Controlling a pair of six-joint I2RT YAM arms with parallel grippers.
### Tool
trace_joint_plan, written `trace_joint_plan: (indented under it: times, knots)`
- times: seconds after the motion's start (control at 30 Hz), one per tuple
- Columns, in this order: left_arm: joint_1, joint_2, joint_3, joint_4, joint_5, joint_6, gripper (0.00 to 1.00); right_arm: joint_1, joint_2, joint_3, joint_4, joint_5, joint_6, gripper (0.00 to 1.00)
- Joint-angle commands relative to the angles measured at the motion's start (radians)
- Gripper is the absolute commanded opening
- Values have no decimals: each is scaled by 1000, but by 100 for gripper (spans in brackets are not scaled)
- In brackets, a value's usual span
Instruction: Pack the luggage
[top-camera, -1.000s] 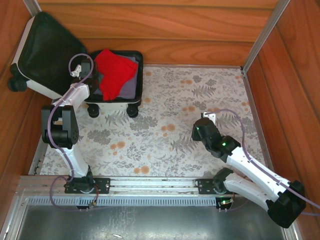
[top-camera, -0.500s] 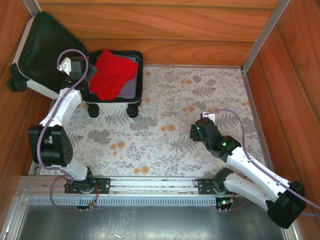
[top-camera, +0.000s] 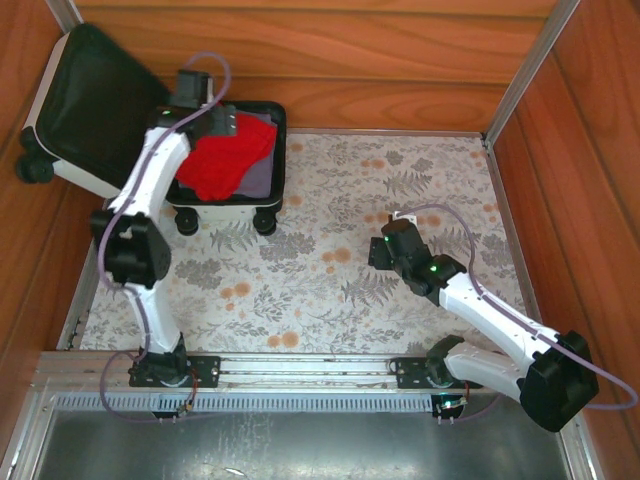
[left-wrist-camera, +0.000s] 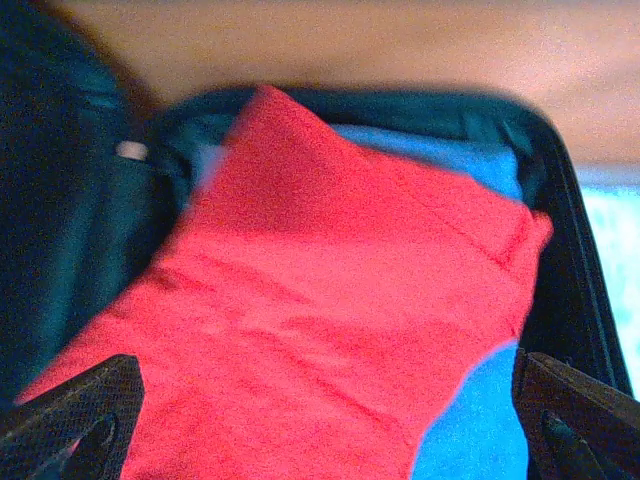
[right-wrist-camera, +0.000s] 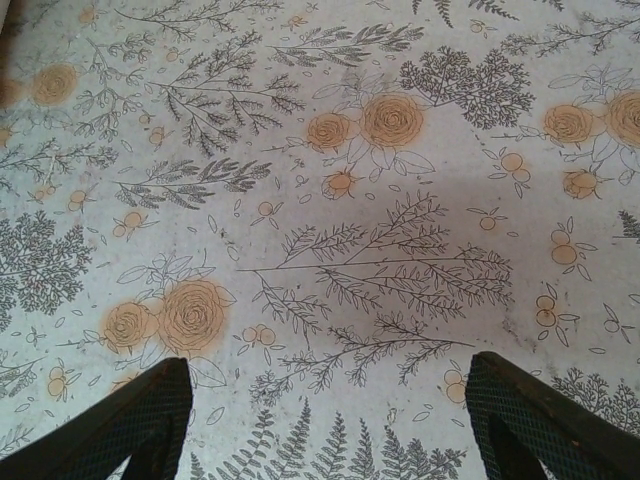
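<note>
— How far along?
— The suitcase (top-camera: 228, 208) lies open under the left gripper (left-wrist-camera: 320, 430), whose jaws are spread wide over the red cloth (left-wrist-camera: 330, 290) inside. It looks nearly packed.
— Next?
— Pressing the red cloth in, I'd guess. The right gripper (right-wrist-camera: 330, 420) is well right of the suitcase, open and empty.

**Right side wide open, suitcase corner is tight**

The floral cloth (top-camera: 400, 180) (right-wrist-camera: 330, 200) is bare from the middle out to the right wall (top-camera: 590, 170), so loads of room there. The right gripper (top-camera: 378, 252) (right-wrist-camera: 335, 420) hangs over it, jaws apart.

The far-left corner is the crowded bit. The luggage (top-camera: 281, 150) (left-wrist-camera: 560, 200) sits against the back wall (top-camera: 330, 60), with its lid (top-camera: 90, 100) propped up along the left wall (top-camera: 30, 250). A red garment (top-camera: 225, 155) (left-wrist-camera: 330, 300) heaps over most of the tray, with blue fabric (left-wrist-camera: 470, 420) showing on the right. The left arm (top-camera: 150, 185) crosses the tray's left edge, and the wide-spread left gripper (top-camera: 215, 125) (left-wrist-camera: 320, 420) is just above the red.
</note>
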Motion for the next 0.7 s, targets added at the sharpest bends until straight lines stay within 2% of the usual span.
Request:
trace_joint_plan:
  times: [0.0,0.1,0.2,0.47,0.57,0.67]
  knots:
    - [-69,155,127,-236,-35,201,100,-16,-13,9,-5,-14,-10,76]
    - [-104,277,254,-268,-105,226,100,-24,-24,5,-21,-13,-9,77]
    - [-121,367,364,-285,-128,216,100,-32,-34,3,-35,-11,-7,77]
    - [-127,526,578,-284,-226,158,99,-41,-23,5,-43,-14,-6,77]
    - [-127,574,646,-283,-221,139,97,-42,-7,12,-46,-16,-7,77]
    - [-129,609,696,-283,-160,130,95,-43,2,16,-49,-17,-7,77]
